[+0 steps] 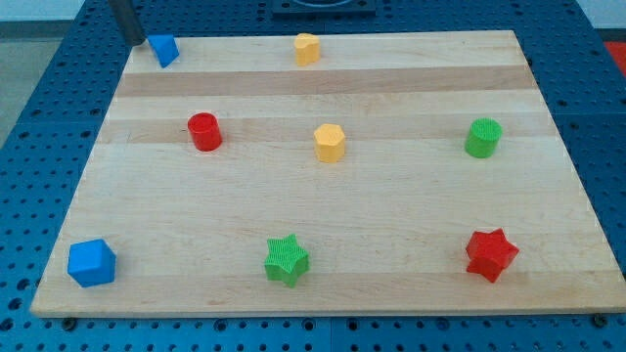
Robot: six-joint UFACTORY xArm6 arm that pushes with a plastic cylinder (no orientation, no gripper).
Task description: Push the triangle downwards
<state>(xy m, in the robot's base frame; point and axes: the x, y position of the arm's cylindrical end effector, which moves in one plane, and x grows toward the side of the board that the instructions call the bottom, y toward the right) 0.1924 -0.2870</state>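
Rod tip [135, 41], bare with no gripper, sits just left of the blue triangle [163, 49], lining up; next it needs to get above and push down.

Views: one camera only.
Angle: high, tilted down onto the wooden board [391, 215].
Framing: near; board fills frame.

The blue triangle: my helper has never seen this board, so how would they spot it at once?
Start at the wooden board and go to its top-left corner in the view. The blue triangle sits there, just right of my tip. The only other blue piece, a blue cube, sits at the bottom-left corner.
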